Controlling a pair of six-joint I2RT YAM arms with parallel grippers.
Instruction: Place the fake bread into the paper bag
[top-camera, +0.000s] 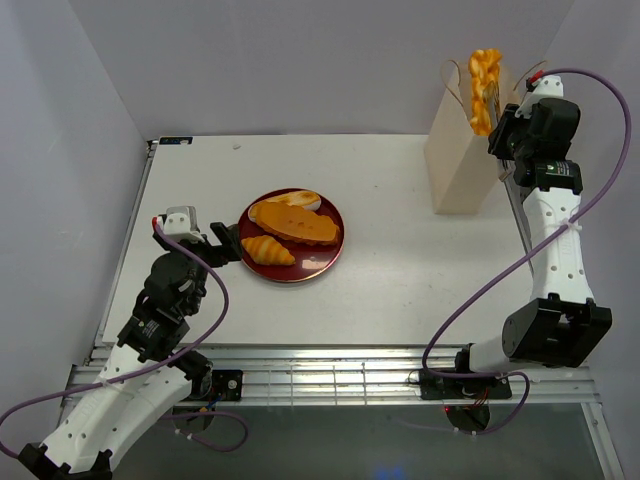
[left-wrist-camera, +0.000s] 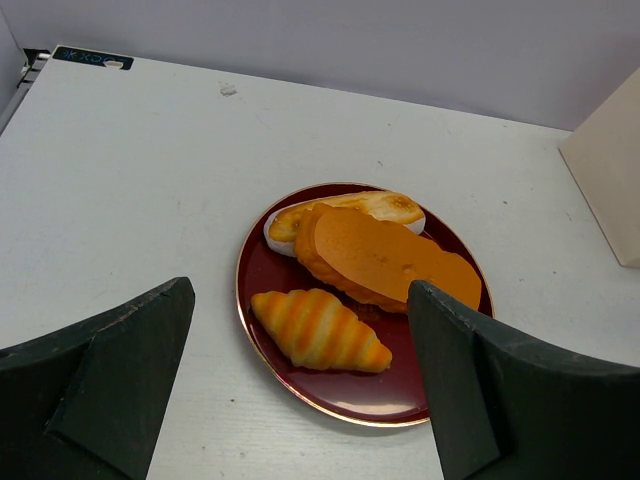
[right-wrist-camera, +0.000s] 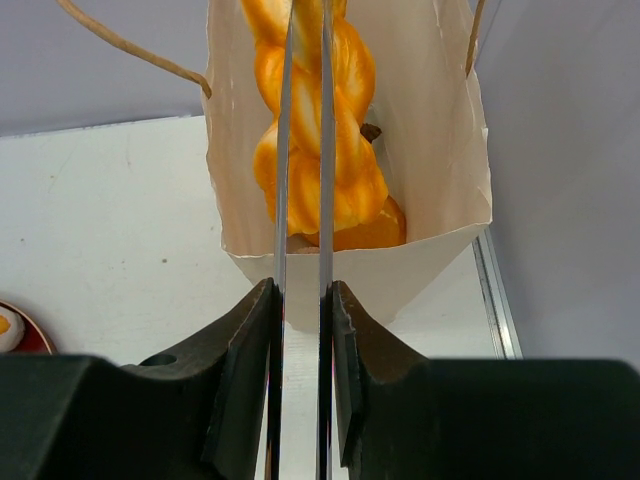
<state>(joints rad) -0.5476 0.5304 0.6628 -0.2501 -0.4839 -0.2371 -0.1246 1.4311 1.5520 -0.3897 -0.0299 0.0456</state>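
Note:
The cream paper bag (top-camera: 462, 160) stands upright at the far right. My right gripper (top-camera: 505, 130) is shut on slim metal tongs (right-wrist-camera: 281, 200), which pinch a twisted orange bread (top-camera: 484, 85) in the bag's open mouth. In the right wrist view the twist (right-wrist-camera: 350, 150) hangs inside the bag (right-wrist-camera: 390, 275), with another orange piece (right-wrist-camera: 375, 230) below it. A croissant (top-camera: 268, 250), a large flat slice (top-camera: 295, 222) and a pale loaf (top-camera: 298, 199) lie on the dark red plate (top-camera: 305, 272). My left gripper (top-camera: 222, 245) is open and empty, just left of the plate, with the croissant (left-wrist-camera: 320, 330) ahead of its fingers.
The bag's thin looped handles (right-wrist-camera: 130, 45) stick up at its mouth. The table's right edge rail (right-wrist-camera: 495, 290) runs close beside the bag. Grey walls enclose the table on three sides. The plate's rim (left-wrist-camera: 400, 395) lies just right of my left fingers.

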